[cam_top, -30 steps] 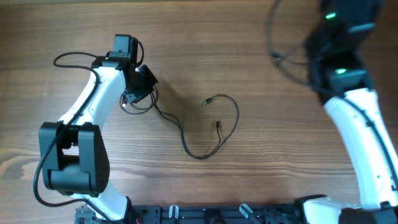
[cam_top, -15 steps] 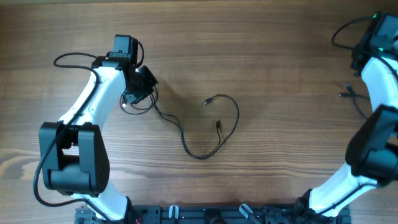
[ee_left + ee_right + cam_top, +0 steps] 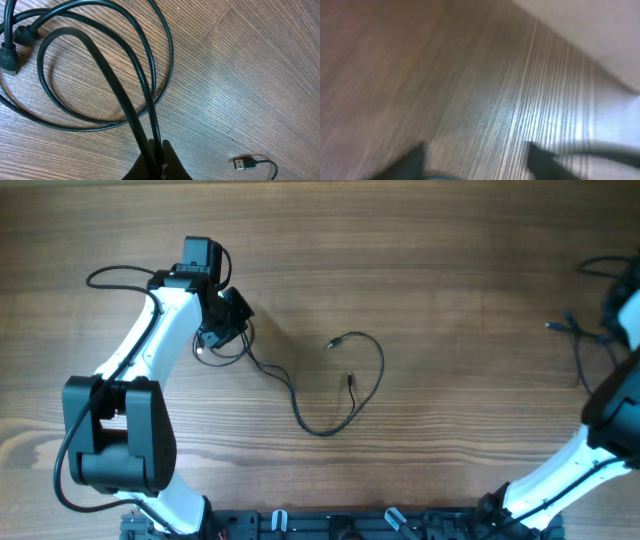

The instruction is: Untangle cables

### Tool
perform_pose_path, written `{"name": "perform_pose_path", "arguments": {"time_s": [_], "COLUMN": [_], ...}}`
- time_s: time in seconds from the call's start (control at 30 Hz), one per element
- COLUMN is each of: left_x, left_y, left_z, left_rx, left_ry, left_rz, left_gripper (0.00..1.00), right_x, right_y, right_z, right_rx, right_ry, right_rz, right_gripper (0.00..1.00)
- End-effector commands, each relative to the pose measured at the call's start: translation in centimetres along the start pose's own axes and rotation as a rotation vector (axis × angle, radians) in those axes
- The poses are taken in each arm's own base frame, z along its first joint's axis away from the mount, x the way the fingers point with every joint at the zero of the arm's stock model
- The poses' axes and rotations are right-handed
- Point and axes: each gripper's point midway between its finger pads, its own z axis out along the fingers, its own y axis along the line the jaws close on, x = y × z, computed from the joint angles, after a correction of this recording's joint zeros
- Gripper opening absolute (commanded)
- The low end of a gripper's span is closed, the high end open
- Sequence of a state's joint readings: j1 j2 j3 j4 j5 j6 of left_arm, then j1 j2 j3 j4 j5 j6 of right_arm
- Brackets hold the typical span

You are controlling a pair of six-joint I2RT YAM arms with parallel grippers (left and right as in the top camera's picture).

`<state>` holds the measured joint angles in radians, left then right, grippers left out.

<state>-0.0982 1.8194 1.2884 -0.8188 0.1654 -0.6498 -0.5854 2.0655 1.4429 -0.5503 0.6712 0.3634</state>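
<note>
Several thin black cables [image 3: 320,432] lie on the wooden table [image 3: 450,260], and they are not all in one place. Most of the cord sits at the left, where a small dark bunch [image 3: 222,345] is gathered under the left gripper [image 3: 156,162]. In the left wrist view its fingertips are pressed together on two strands that rise from between them and curl into wide loops on the wood, with two plug ends [image 3: 7,57] at the far left of those loops. From the bunch a long strand [image 3: 290,385] trails toward the middle of the table, dips toward the front edge, then swings up and round in an open loop that ends in a small tip [image 3: 331,343]. A second tip [image 3: 350,380] lies inside that loop. A flat metal plug [image 3: 245,162] lies apart from the loops in the left wrist view. Well apart from all this, near the right edge, a separate cord [image 3: 568,330] lies beside the right arm [image 3: 610,410]. The right gripper [image 3: 477,167] shows only as two blurred dark fingers standing apart, with bare wood between them.
</note>
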Motion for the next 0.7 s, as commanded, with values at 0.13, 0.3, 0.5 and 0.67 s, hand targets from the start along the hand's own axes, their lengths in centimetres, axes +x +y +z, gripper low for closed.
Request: {"name": "perform_pose_path", "arguments": {"time_s": [0.13, 0.3, 0.5, 0.67], "left_x": [0.1, 0.4, 0.8, 0.7], "left_y": [-0.2, -0.1, -0.5, -0.6], "left_z": [0.3, 0.4, 0.4, 0.5], "left_rx": [0.007, -0.001, -0.002, 0.004], "left_ry": [0.007, 0.018, 0.023, 0.016], "left_rz": [-0.011, -0.009, 0.004, 0.007], "left_gripper": [0.04, 0.04, 0.04, 0.04], "right_x": [2.2, 1.5, -0.2, -2.4], "right_y": [6.8, 10.9, 3.6, -4.1], "right_z": [-3.0, -8.1, -8.5, -9.7], "right_rx": [-0.501, -0.852, -0.503, -0.223], "right_ry": [0.177, 0.243, 0.248, 0.052], "right_rz": [-0.008, 0.078, 0.474, 0.511], "right_gripper": [1.00, 1.00, 1.00, 1.00]}}
